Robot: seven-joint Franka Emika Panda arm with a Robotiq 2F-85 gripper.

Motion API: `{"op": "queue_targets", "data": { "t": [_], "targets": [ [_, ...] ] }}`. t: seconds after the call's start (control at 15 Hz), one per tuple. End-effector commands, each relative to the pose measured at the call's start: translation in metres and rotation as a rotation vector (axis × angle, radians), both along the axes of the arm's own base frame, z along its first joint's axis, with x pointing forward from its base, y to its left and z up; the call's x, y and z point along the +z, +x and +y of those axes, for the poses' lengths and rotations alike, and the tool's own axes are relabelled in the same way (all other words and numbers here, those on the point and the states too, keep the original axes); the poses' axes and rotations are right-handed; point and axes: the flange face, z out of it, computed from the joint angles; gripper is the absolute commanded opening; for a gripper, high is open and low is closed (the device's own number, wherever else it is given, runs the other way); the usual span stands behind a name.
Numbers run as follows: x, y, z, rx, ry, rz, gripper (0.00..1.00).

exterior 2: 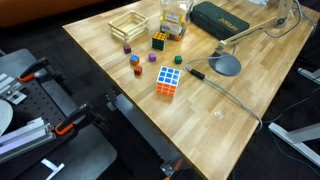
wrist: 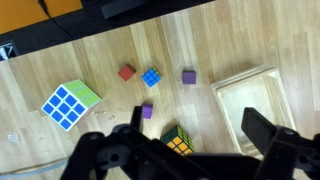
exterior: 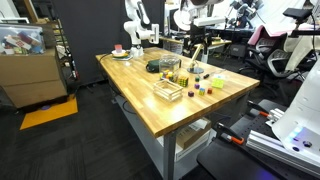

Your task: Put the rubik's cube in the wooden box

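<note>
The rubik's cube (wrist: 180, 142), small and dark-edged with yellow and green faces, sits on the wooden table and also shows in an exterior view (exterior 2: 159, 41). The wooden box (wrist: 250, 95), a low pale tray, lies empty just beside it and shows in both exterior views (exterior 2: 125, 27) (exterior: 168, 92). My gripper (wrist: 200, 135) appears in the wrist view and in one exterior view. It is open and empty, well above the table, and the cube shows between its dark fingers. Its one finger overlaps the box's edge in the picture.
A larger white-edged cube (wrist: 70, 103) (exterior 2: 168, 81) lies apart from these. Small red (wrist: 126, 72), blue (wrist: 152, 77) and purple (wrist: 188, 76) blocks are scattered nearby. A clear container (exterior 2: 175, 15), a dark green case (exterior 2: 222, 17) and a grey lamp base (exterior 2: 225, 65) stand further along the table.
</note>
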Motion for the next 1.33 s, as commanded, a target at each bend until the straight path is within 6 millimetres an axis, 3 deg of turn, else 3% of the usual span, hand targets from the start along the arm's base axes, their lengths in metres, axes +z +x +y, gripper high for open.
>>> {"op": "queue_targets", "data": {
  "t": [0.0,0.4,0.73,1.0,1.27],
  "targets": [
    [-0.005,0.006,-0.002,0.003,0.005,0.009,1.00],
    [-0.001,0.004,0.001,0.004,0.003,0.003,1.00],
    [-0.006,0.021,0.002,0.003,0.042,-0.033,1.00],
    [-0.031,0.040,-0.002,0.029,0.012,0.013,1.00],
    [-0.066,0.056,-0.025,0.122,-0.149,0.092,1.00]
  ]
}}
